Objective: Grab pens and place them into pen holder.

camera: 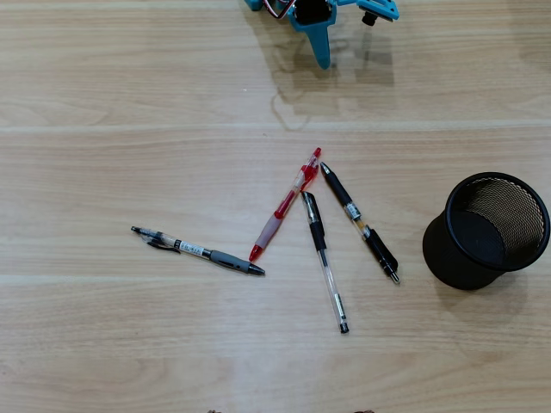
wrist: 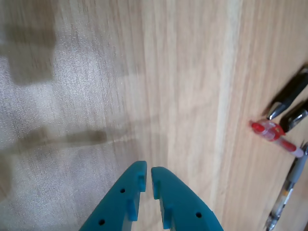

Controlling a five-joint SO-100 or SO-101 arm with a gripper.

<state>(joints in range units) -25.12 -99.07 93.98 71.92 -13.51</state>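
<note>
In the overhead view several pens lie mid-table: a red translucent pen [camera: 286,205], a clear pen with a black cap [camera: 325,262], a black pen [camera: 359,222] and, further left, a clear pen with a grey grip [camera: 198,250]. The black mesh pen holder [camera: 486,231] stands upright at the right, with nothing visible inside. My teal gripper [camera: 321,52] hovers at the top edge, well away from the pens. In the wrist view the gripper [wrist: 148,169] is shut on nothing over bare wood. The red pen [wrist: 272,132] and the ends of two black pens [wrist: 288,94] show at the right edge.
The table is light wood planks. The arm's shadow [camera: 288,103] falls just below the gripper. The grey-grip pen [wrist: 288,190] enters the wrist view at the lower right.
</note>
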